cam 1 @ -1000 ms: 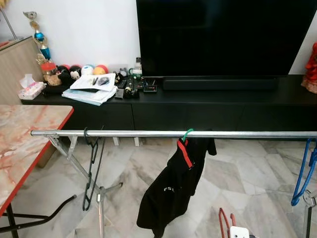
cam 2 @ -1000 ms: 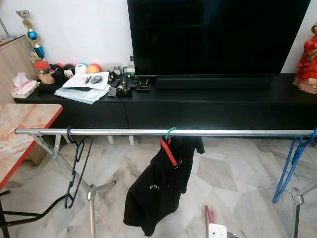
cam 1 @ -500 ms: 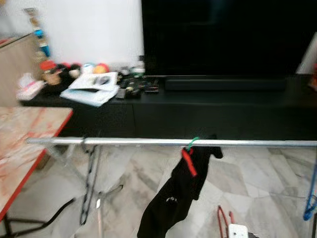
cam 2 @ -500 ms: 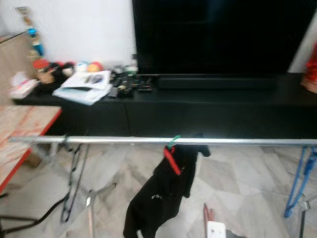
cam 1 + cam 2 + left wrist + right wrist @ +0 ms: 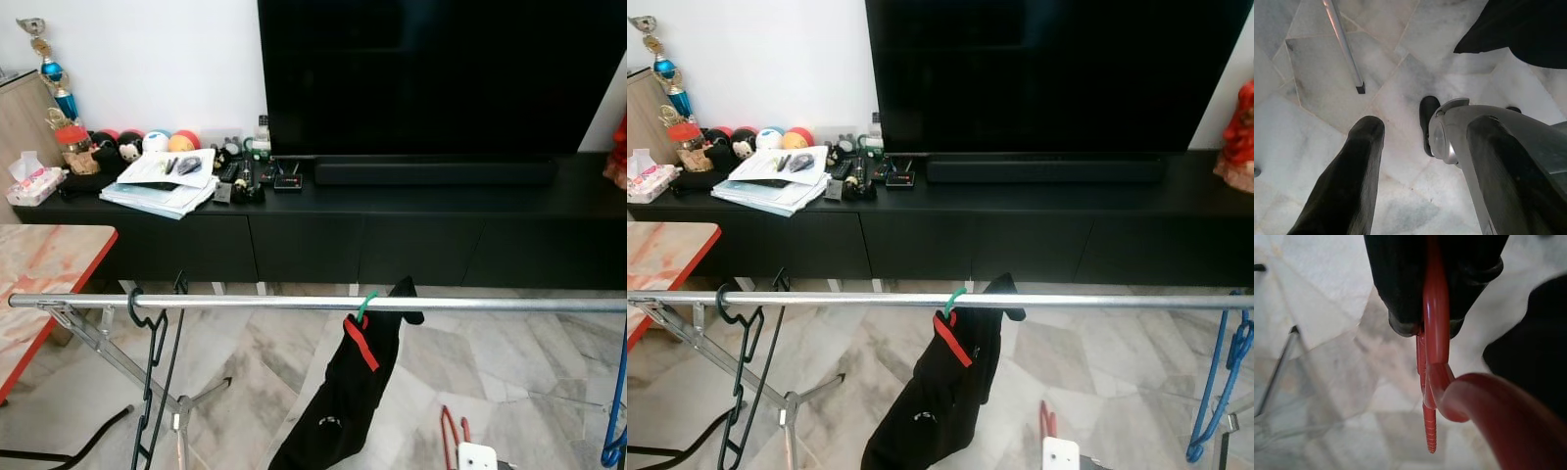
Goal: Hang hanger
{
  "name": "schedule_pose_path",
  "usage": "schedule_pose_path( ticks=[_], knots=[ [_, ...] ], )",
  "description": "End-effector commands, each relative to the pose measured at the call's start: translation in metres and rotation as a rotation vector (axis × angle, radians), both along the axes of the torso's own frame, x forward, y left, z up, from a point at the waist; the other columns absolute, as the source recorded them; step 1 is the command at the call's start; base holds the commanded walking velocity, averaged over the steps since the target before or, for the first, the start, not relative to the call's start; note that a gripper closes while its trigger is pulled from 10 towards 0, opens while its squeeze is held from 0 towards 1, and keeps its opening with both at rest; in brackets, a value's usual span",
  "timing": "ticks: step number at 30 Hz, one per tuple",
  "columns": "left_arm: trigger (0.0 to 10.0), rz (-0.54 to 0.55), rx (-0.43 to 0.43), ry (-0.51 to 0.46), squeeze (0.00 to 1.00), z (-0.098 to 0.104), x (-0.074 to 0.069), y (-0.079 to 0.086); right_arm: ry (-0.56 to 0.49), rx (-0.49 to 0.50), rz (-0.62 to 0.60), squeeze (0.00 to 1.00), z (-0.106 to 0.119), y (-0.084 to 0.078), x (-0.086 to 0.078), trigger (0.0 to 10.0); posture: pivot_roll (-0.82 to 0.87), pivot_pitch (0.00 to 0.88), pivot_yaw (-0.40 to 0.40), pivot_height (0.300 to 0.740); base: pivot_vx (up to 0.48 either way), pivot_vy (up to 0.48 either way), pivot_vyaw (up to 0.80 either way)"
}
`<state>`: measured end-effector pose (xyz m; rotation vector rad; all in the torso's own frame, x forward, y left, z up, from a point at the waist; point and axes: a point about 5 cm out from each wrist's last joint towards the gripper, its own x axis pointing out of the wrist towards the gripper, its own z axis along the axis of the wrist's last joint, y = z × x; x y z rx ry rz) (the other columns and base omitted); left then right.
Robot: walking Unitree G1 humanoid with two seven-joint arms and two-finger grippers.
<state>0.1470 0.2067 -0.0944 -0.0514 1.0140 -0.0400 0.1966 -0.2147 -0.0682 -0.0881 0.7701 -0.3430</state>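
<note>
black hanger (image 5: 147,392) on rail (image 5: 245,303), left end | left gripper (image 5: 1420,161) low over the floor, fingers wide apart, holds nothing | green hanger (image 5: 365,305) with black garment (image 5: 348,401) mid rail | right gripper (image 5: 1435,308) clamped on red hanger (image 5: 1437,377), low, not yet hung | blue hanger (image 5: 1215,392) at right end

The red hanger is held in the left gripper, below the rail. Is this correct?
Not quite: the red hanger is held in the right gripper, as the right wrist view shows. It is below the rail, as you said.
</note>
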Motion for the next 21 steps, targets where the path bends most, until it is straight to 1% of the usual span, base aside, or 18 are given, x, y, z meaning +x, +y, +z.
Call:
schedule_pose_path(
  ticks=[1, 2, 3, 4, 5, 6, 7, 8, 10, 11, 12, 13, 16, 21],
  knots=[
    [10.0, -0.010, 0.015, 0.029, 0.00, -0.002, -0.006, 0.004, -0.089, -0.026, -0.051, 0.00, 0.015, -0.006, 0.021, 10.0, 0.06, 0.008, 0.052, 0.740, 0.000, 0.000, 0.00],
    [10.0, -0.010, 0.015, 0.029, 0.00, -0.002, -0.006, 0.004, -0.105, -0.036, -0.064, 0.00, 0.018, -0.008, 0.025, 10.0, 0.06, 0.008, 0.052, 0.740, 0.000, 0.000, 0.00],
    [10.0, -0.010, 0.015, 0.029, 0.00, -0.002, -0.006, 0.004, -0.105, -0.036, -0.064, 0.00, 0.018, -0.008, 0.025, 10.0, 0.06, 0.008, 0.052, 0.740, 0.000, 0.000, 0.00],
    [10.0, -0.010, 0.016, 0.029, 0.00, -0.002, -0.006, 0.004, -0.141, -0.044, -0.086, 0.00, 0.025, -0.011, 0.033, 10.0, 0.06, 0.008, 0.052, 0.740, 0.000, 0.000, 0.00],
    [10.0, -0.010, 0.016, 0.029, 0.00, -0.002, -0.006, 0.004, -0.141, -0.044, -0.086, 0.00, 0.025, -0.011, 0.033, 10.0, 0.06, 0.008, 0.052, 0.740, 0.000, 0.000, 0.00],
    [10.0, -0.009, 0.017, 0.029, 0.00, -0.002, -0.006, 0.004, -0.195, -0.047, -0.107, 0.00, 0.035, -0.014, 0.046, 10.0, 0.07, 0.008, 0.051, 0.740, 0.000, 0.000, 0.00],
    [10.0, -0.009, 0.018, 0.029, 0.00, -0.002, -0.006, 0.004, -0.220, -0.042, -0.103, 0.00, 0.040, -0.014, 0.052, 10.0, 0.07, 0.008, 0.051, 0.740, 0.000, 0.000, 0.00],
    [10.0, -0.008, 0.017, 0.028, 0.00, -0.002, -0.005, 0.005, -0.259, -0.037, -0.078, 0.00, 0.048, -0.011, 0.062, 10.0, 0.07, 0.009, 0.050, 0.740, 0.000, 0.000, 0.00],
    [10.0, -0.008, 0.017, 0.028, 0.00, -0.002, -0.005, 0.005, -0.259, -0.037, -0.078, 0.00, 0.048, -0.011, 0.062, 10.0, 0.07, 0.009, 0.050, 0.740, 0.000, 0.000, 0.00],
    [10.0, -0.008, 0.017, 0.027, 0.00, -0.001, -0.005, 0.005, -0.274, -0.036, -0.065, 0.00, 0.051, -0.010, 0.066, 10.0, 0.07, 0.009, 0.050, 0.740, 0.000, 0.000, 0.00],
    [10.0, -0.008, 0.017, 0.027, 0.00, -0.001, -0.005, 0.005, -0.320, -0.059, -0.025, 0.00, 0.060, -0.007, 0.076, 10.0, 0.07, 0.009, 0.050, 0.740, 0.000, 0.000, 0.00],
    [10.0, -0.008, 0.018, 0.026, 0.00, -0.001, -0.005, 0.005, -0.340, -0.071, -0.022, 0.00, 0.064, -0.006, 0.080, 10.0, 0.07, 0.009, 0.050, 0.740, 0.000, 0.000, 0.00],
    [10.0, -0.009, 0.018, 0.025, 0.00, -0.001, -0.005, 0.005, -0.380, -0.114, -0.046, 0.00, 0.072, -0.009, 0.086, 10.0, 0.07, 0.009, 0.050, 0.740, 0.000, 0.000, 0.00],
    [10.0, -0.009, 0.017, 0.025, 0.00, -0.001, -0.005, 0.005, -0.413, -0.157, -0.145, 0.00, 0.077, -0.018, 0.085, 10.0, 0.07, 0.010, 0.048, 0.740, 0.000, 0.000, 0.00]
  ],
)
